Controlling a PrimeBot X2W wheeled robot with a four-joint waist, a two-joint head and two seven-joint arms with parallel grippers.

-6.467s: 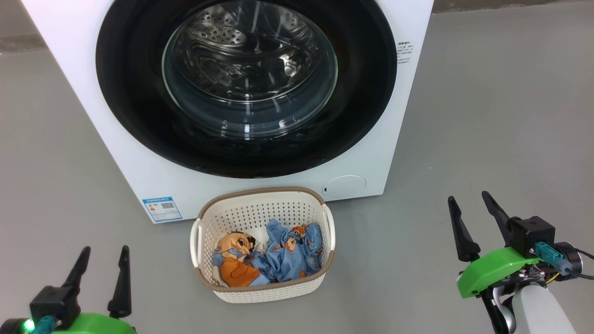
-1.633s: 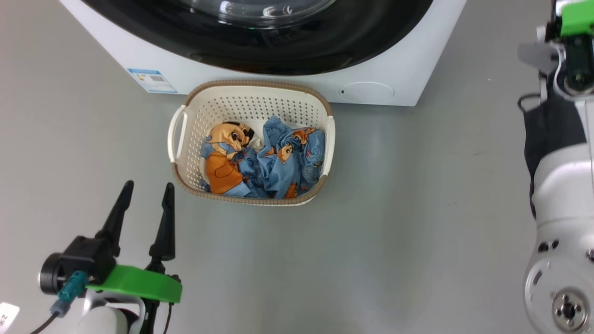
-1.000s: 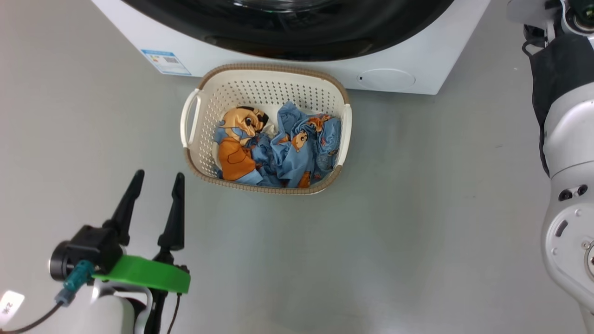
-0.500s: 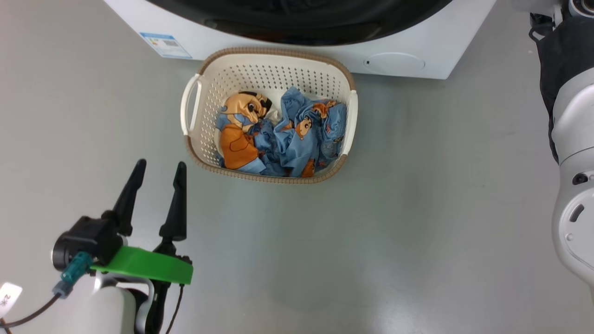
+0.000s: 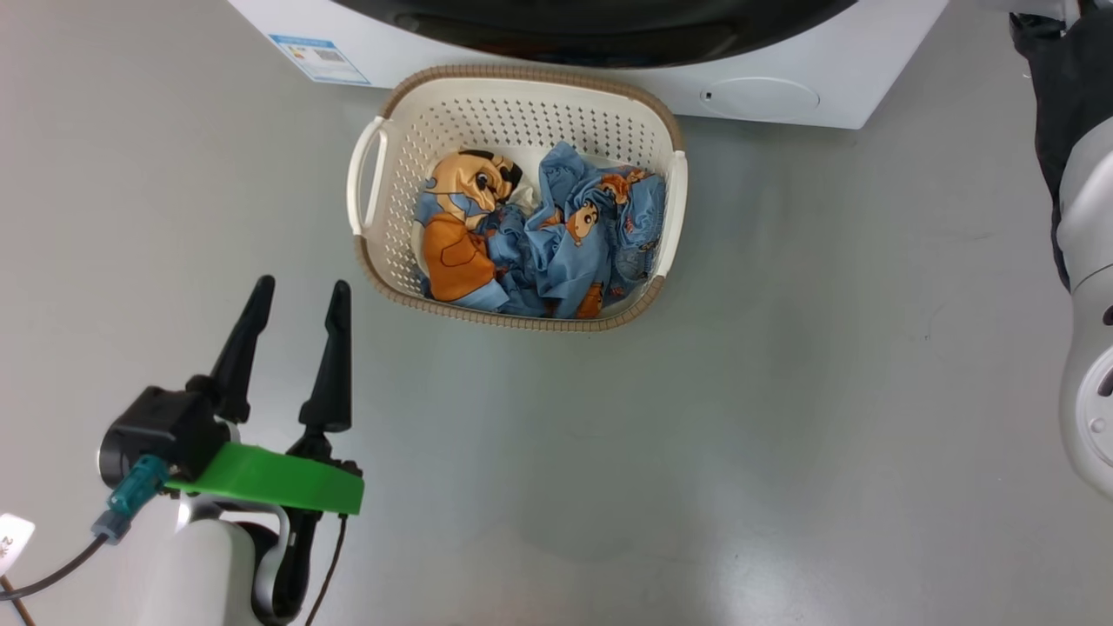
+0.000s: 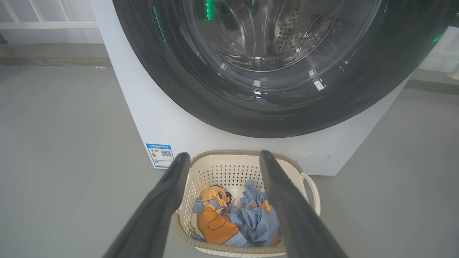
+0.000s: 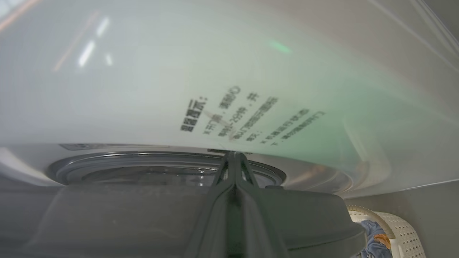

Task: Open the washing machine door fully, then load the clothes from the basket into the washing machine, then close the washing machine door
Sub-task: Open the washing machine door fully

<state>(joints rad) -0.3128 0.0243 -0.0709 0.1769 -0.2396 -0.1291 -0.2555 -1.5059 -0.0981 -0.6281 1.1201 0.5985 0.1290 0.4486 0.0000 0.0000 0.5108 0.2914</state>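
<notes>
Washing machine door edge at closed right pincer, wrist view

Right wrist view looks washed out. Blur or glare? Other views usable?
Right wrist view: very close to the washing machine, its printed text soft, green tint at right. Left wrist view: sharp, with bright highlights and green glints on the washing machine door. Head view: even light, faint sheen on the floor.
</notes>
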